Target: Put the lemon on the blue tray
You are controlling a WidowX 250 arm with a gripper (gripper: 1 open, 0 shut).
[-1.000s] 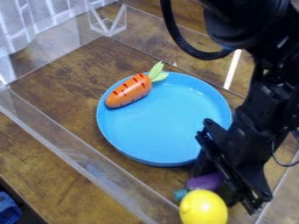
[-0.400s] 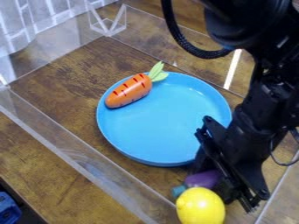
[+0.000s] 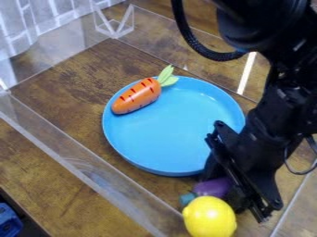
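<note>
Low at the near right corner, the end effector (image 3: 244, 193) is pointed steeply down, its fingers apart with an eggplant between them; whether it is pinched between them cannot be told, since the black housing hides the tips. The lemon (image 3: 209, 218) is seen nearest the camera, at the bottom edge, on the wooden worktop (image 3: 74, 93) just outside the rim of the blue tray (image 3: 173, 125), touching or nearly touching the front of the end effector. The purple eggplant (image 3: 213, 190) is wedged behind the lemon, between the black fingers, largely hidden.

The step in hand is judged to be closing on the eggplant, with the carry to the tray not yet begun. For the lemon to be secured well, the fingers would have to be spread and centred over the lemon's widest part, kept clear of the eggplant so that only the yellow fruit is caught. A glossy oval is likely to squirt out sideways if squeezed off-centre, so a grip across the short axis is advised. The rim must then be cleared by a modest lift.

Farther back, an orange carrot (image 3: 140, 93) lies on the tray's far left edge, leaving the dish's middle open for the drop.
</note>
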